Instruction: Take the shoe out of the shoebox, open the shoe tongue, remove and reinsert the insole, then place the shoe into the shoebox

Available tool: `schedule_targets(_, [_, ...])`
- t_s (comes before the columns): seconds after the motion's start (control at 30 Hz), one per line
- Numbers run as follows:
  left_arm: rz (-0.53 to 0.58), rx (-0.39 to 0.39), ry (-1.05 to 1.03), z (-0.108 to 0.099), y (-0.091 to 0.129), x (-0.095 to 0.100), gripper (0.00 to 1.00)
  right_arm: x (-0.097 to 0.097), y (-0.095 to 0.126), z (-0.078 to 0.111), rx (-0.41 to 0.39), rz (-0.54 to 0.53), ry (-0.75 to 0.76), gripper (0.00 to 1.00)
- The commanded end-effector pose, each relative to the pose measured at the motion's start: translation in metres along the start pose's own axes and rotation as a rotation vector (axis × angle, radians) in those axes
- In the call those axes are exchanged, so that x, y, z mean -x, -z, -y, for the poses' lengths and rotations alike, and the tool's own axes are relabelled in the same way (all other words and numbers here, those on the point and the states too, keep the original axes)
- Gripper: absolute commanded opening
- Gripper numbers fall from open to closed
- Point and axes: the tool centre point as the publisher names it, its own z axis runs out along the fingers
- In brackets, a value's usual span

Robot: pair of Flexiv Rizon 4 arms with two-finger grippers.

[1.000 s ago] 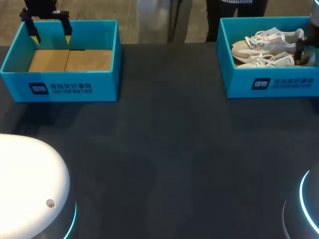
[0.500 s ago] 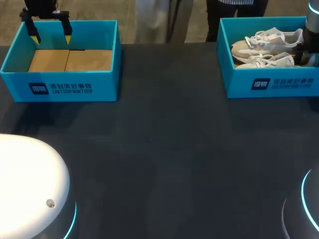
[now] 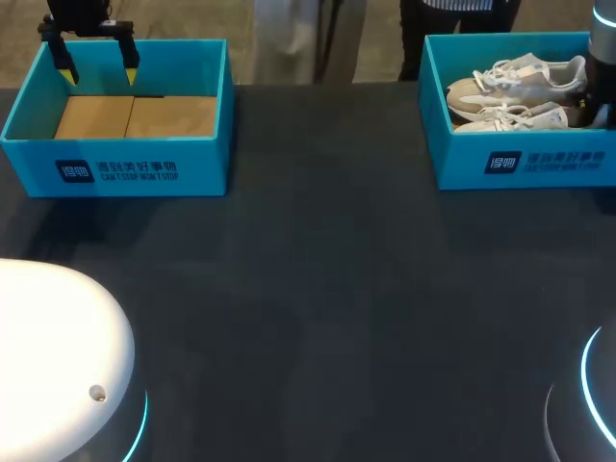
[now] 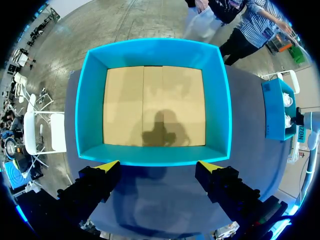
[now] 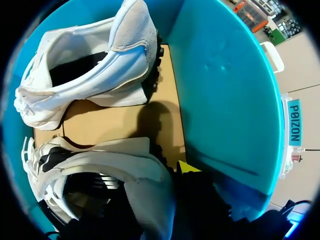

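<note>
L gripper [image 3: 97, 69] hangs above the left shoebox [image 3: 115, 164], fingers spread wide, nothing btwn them. On the wrist cam its tips sit over one wall and I'm looking down at bare cardboard floor. R arm [image 3: 603, 43] comes in over the right shoebox [image 3: 520, 166]. Two white shoes are in there side by side, toes toward the table's middle: near shoe [image 3: 510, 118] and far shoe [image 3: 520, 75]. R gripper [image 5: 177, 182] is down inside that box at the near shoe's heel, one finger inside the shoe, one outside. One yellow tip [image 5: 187, 166] shows just beside the heel. It's closing, nearly clamped.
</note>
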Motion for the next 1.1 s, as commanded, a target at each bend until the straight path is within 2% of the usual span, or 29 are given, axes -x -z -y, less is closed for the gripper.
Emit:
schedule_targets(0.03, [0.001, 0.001, 0.000, 0.000, 0.001, 0.000, 1.00, -0.004, -0.002, -0.001, -0.005, 0.013, -0.004, 0.00])
schedule_targets(0.33, [0.001, 0.001, 0.000, 0.000, 0.001, 0.000, 1.00, -0.001, 0.029, 0.007, -0.028, 0.033, 0.014, 0.00])
schedule_targets(0.57, [0.001, 0.001, 0.000, 0.000, 0.001, 0.000, 1.00, -0.002, 0.061, 0.011, -0.024, 0.028, 0.019, 0.00])
schedule_targets(0.83, [0.001, 0.001, 0.000, 0.000, 0.001, 0.000, 1.00, -0.001, 0.100, 0.014, 0.024, 0.031, 0.071, 0.00])
schedule_targets(0.97, [0.001, 0.001, 0.000, 0.000, 0.001, 0.000, 1.00, -0.004, 0.127, 0.017, 0.028, 0.030, 0.102, 0.00])
schedule_targets(1.1, [0.001, 0.001, 0.000, 0.000, 0.001, 0.000, 1.00, -0.002, 0.144, 0.017, 0.021, 0.029, 0.116, 0.00])
